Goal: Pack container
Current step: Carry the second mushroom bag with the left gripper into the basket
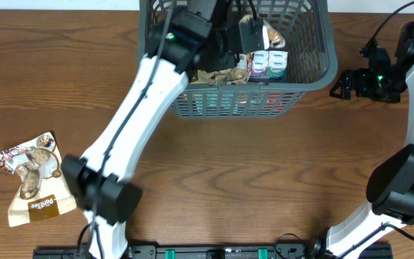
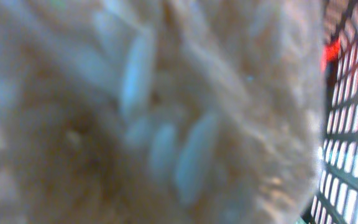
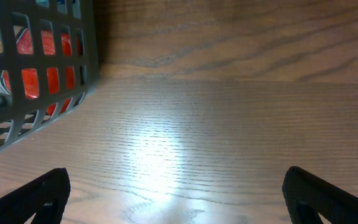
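Running lengthwise left-to-right, container (image 1: 236, 102), left gripper (image 1: 249, 36) inside, state unclear, right gripper (image 3: 179, 196) spread wide

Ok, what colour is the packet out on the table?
The flat packet is white and brown with a tan band; overhead view.

The desk (image 1: 264, 158) is brown wood with a plain grain and a soft glare in the right wrist view. The dark grey mesh container (image 1: 236, 101) stands at its far middle. Well apart, near the left edge, a tan snack packet (image 1: 34, 188) lies flat.
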You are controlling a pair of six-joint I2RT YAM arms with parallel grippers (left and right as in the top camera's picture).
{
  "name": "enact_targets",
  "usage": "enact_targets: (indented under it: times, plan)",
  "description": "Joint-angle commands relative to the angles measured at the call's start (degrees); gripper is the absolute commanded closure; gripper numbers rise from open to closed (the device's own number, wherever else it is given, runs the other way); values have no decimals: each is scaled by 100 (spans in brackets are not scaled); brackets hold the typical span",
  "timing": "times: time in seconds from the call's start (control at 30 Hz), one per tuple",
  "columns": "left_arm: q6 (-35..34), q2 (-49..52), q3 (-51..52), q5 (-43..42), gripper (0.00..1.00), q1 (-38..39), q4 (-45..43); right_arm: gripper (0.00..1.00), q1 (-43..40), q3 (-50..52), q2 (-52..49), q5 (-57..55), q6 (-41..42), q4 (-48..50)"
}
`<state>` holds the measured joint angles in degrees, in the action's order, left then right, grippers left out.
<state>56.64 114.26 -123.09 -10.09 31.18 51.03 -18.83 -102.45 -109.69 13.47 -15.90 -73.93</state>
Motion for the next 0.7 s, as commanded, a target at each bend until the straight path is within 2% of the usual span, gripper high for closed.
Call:
enact_targets:
  times: [0.0,0.3,0.33,0.37,0.4,0.43,0.47,0.53,0.67]
  plan:
    - [304,433,-15,4,94,-66,114,1,17,20,28,48,-87,-26]
    - [177,1204,-2,2,93,-203,614,1,17,20,28,48,-87,-57]
    - [177,1211,-2,2,86,-214,614,1,15,20,28,48,-87,-61]
    - [177,1211,-2,7,72,-223,612,1,17,20,28,48,-87,-66]
    - [177,1204,-4,24,54,-227,612,1,17,20,28,48,-87,-66]
    - [177,1165,-4,46,20,-229,619,1,17,20,28,48,-87,-68]
    - [175,1130,-4,70,9,-229,619,1,17,20,28,48,-87,-68]
    - [170,988,-7,94,0,-229,619,1,17,20,28,48,-87,-66]
    - [76,494,-17,448,1,-229,592,1,17,20,28,50,-87,-63]
